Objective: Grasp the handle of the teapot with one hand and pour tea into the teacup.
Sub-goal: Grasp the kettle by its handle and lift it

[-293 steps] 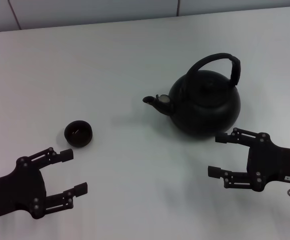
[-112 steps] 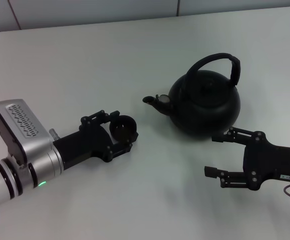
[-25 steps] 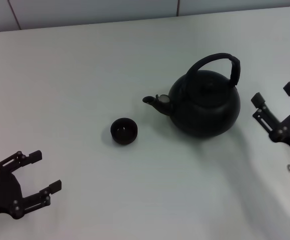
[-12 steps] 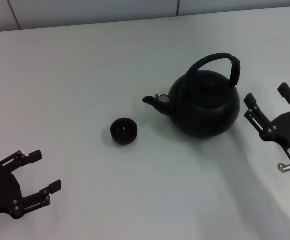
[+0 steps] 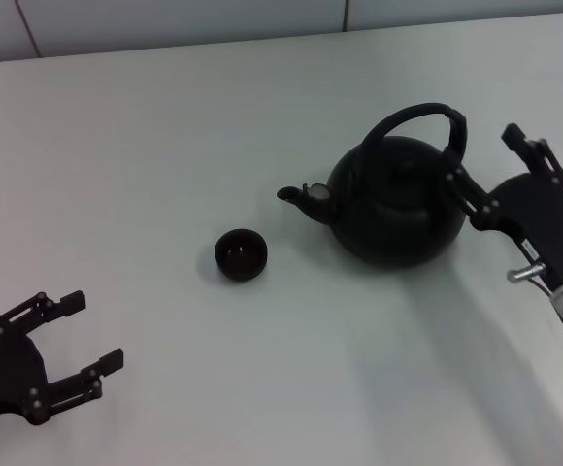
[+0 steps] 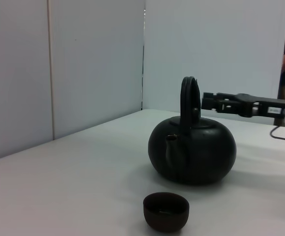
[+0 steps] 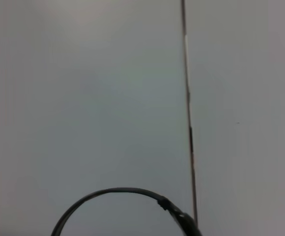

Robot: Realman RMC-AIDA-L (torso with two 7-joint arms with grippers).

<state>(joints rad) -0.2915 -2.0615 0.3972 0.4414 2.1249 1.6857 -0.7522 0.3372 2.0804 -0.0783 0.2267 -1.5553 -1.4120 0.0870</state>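
The teapot (image 5: pixel 398 201) stands on the table (image 5: pixel 165 126), spout toward the teacup (image 5: pixel 240 254) nearby. The right wrist view shows only the handle (image 7: pixel 118 206) arch against a wall; the left wrist view shows the cup's inside. The right gripper (image 5: pixel 483 165), fingers spread, has closed in on the handle since half a second ago. The left gripper (image 5: pixel 85 335) rests open, low left.

Upright black teapot (image 5: pixel 398 202), handle (image 5: pixel 419 118) arched above, spout toward small teacup (image 5: pixel 240 254).
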